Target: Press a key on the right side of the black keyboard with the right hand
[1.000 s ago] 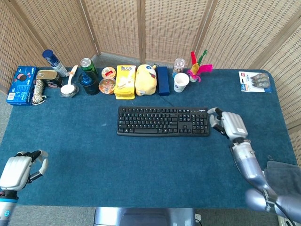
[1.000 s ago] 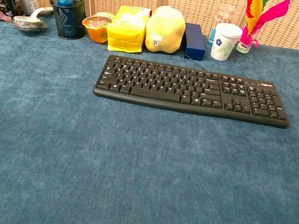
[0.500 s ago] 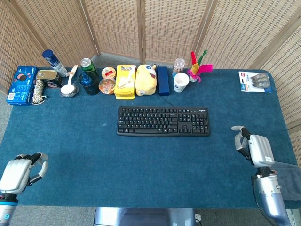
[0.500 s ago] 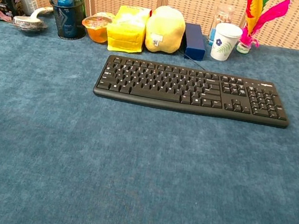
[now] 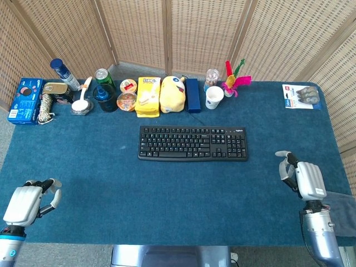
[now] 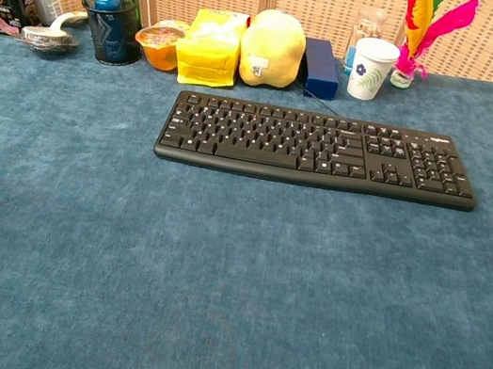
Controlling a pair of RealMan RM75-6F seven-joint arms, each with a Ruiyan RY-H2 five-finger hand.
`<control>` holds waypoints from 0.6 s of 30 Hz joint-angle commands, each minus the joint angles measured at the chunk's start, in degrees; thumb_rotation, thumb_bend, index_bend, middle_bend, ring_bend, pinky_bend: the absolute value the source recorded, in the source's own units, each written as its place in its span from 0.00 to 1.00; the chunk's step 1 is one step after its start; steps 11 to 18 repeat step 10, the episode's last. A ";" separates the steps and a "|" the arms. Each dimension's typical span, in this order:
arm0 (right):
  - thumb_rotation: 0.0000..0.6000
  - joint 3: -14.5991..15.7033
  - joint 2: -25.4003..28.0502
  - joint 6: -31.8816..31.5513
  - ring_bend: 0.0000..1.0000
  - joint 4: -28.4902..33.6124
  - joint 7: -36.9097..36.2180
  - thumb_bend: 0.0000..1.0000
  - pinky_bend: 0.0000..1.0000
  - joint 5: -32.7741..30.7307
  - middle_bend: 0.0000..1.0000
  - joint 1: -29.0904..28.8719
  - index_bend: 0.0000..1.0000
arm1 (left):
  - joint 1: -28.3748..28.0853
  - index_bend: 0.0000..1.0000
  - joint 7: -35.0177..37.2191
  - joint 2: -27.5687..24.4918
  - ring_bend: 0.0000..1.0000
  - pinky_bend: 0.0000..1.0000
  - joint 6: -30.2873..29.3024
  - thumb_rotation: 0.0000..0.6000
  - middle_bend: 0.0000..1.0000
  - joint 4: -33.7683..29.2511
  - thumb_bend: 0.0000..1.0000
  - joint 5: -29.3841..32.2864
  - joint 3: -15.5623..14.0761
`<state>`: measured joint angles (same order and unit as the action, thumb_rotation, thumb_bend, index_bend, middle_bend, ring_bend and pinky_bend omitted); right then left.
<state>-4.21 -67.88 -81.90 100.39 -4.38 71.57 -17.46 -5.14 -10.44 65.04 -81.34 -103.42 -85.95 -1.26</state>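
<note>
The black keyboard (image 5: 193, 143) lies flat in the middle of the blue table, also in the chest view (image 6: 318, 147). My right hand (image 5: 303, 178) hovers near the table's front right edge, well to the right of the keyboard and nearer the front. It holds nothing, and its thumb stands apart from the fingers. My left hand (image 5: 25, 203) hovers at the front left corner, empty with fingers loosely apart. Neither hand shows in the chest view.
A row of items lines the back: a blue box (image 5: 24, 100), cans, a pen cup (image 5: 104, 95), a yellow packet (image 5: 148, 95), a yellow plush (image 5: 172, 94), a paper cup (image 5: 214, 97), feathers (image 5: 236, 80). A battery pack (image 5: 301, 95) lies back right.
My right hand has drawn back from the keyboard's right end to the front right of the table, settling there in the last half second. The left hand shifted slightly.
</note>
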 commanded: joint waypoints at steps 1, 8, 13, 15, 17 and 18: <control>0.00 -0.27 -0.05 0.19 0.64 0.17 0.11 0.59 0.69 0.21 0.56 0.39 0.30 | -0.02 0.40 0.05 0.00 0.50 0.36 -0.03 0.06 0.51 -0.07 0.43 0.00 0.06; 0.00 -1.08 -0.37 0.59 0.64 0.14 0.04 0.59 0.68 0.94 0.56 1.23 0.30 | -0.03 0.40 0.08 -0.14 0.50 0.36 0.09 0.06 0.51 -0.09 0.43 0.09 0.02; 0.00 -1.29 -0.54 0.62 0.64 0.02 -0.07 0.59 0.68 1.21 0.56 1.47 0.30 | 0.00 0.40 0.12 -0.18 0.50 0.36 0.08 0.06 0.51 -0.11 0.43 0.07 -0.03; 0.00 -1.29 -0.54 0.62 0.64 0.02 -0.07 0.59 0.68 1.21 0.56 1.47 0.30 | 0.00 0.40 0.12 -0.18 0.50 0.36 0.08 0.06 0.51 -0.11 0.43 0.07 -0.03; 0.00 -1.29 -0.54 0.62 0.64 0.02 -0.07 0.59 0.68 1.21 0.56 1.47 0.30 | 0.00 0.40 0.12 -0.18 0.50 0.36 0.08 0.06 0.51 -0.11 0.43 0.07 -0.03; 0.00 -1.29 -0.54 0.62 0.64 0.02 -0.07 0.59 0.68 1.21 0.56 1.47 0.30 | 0.00 0.40 0.12 -0.18 0.50 0.36 0.08 0.06 0.51 -0.11 0.43 0.07 -0.03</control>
